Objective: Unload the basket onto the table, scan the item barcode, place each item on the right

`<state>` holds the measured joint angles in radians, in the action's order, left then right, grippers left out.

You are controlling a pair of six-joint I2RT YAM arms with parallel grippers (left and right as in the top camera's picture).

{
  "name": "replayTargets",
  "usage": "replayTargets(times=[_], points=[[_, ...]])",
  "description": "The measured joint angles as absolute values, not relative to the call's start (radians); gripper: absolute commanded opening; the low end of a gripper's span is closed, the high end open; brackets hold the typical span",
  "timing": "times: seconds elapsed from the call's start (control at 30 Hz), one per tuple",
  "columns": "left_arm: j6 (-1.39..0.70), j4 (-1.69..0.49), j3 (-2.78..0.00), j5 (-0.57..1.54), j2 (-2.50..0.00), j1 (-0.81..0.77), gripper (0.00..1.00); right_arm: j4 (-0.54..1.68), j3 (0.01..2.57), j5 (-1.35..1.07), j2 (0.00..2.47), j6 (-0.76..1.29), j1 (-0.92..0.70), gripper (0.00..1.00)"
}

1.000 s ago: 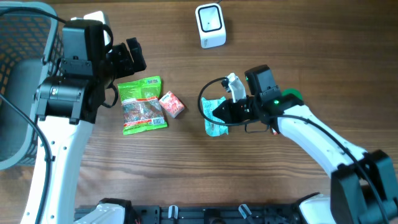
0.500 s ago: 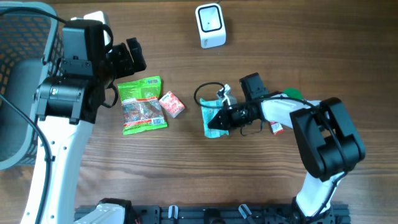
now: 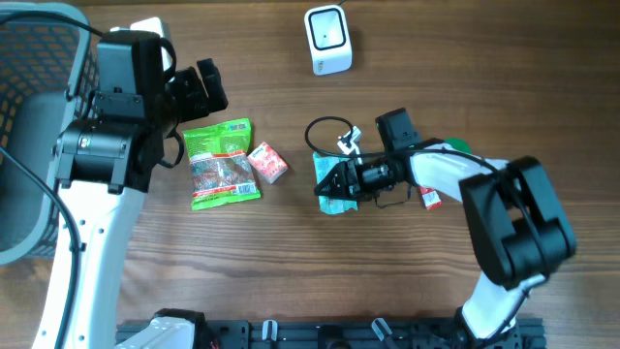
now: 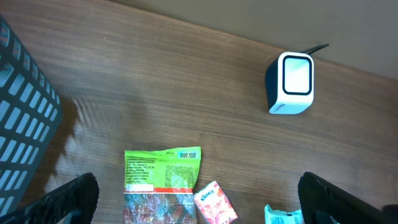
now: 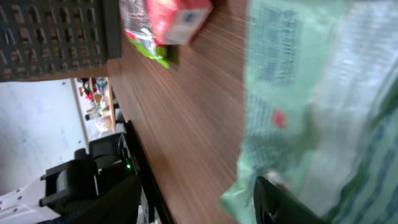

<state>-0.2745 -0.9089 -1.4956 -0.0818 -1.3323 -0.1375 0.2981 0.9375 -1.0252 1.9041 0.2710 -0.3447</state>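
Observation:
A teal packet point(image 3: 332, 203) lies on the wooden table at centre, and my right gripper point(image 3: 334, 181) sits low right over it. In the right wrist view the two fingers stand apart, open, with the packet point(image 5: 311, 93) under the right finger point(image 5: 283, 205) and reaching in between them. The white barcode scanner point(image 3: 326, 39) stands at the back centre, also seen as the scanner point(image 4: 290, 82). My left gripper point(image 3: 199, 92) hovers wide open and holds nothing above a green snack bag point(image 4: 163, 180) and a small red pack point(image 4: 214, 204).
A grey mesh basket point(image 3: 39, 116) fills the left side. The green snack bag point(image 3: 223, 163) and red pack point(image 3: 267, 162) lie left of centre. A small red item point(image 3: 431, 201) and a green item point(image 3: 455, 147) lie beside the right arm.
My right gripper has gone from shut above the teal packet to open, and the packet rests on the table. The left arm has not moved.

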Motion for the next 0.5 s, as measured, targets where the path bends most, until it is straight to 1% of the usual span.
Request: replayTargets(times=[0.03,0.07,0.1,0.13,0.27,0.5], points=[[-0.274,-0.908,-1.496,-0.082,-1.332,-0.138,1.0,0.31,0.937,-1.02,1.874,0.272,-0.345,0.38],[-0.274,-0.908,-1.496,-0.082,-1.332,-0.138,1.0,0.321,0.937,-1.019,1.843,0.275,-0.345,0.19],[-0.274,-0.908,-1.496,-0.082,-1.332,-0.138,1.0,0.333,0.937,-1.017,1.808,0.276,-0.345,0.09],[-0.274,-0.909,-1.496,-0.082,-1.332,-0.138,1.0,0.341,0.938,-1.016,1.785,0.275,-0.345,0.04],[-0.274,-0.909,-1.496,-0.082,-1.332,-0.138,1.0,0.333,0.922,-0.951,1.773,0.313,-0.36,0.04],[-0.274,-0.909,-1.496,-0.082,-1.332,-0.138,1.0,0.078,0.777,-0.877,1.781,0.448,-0.384,0.04]])
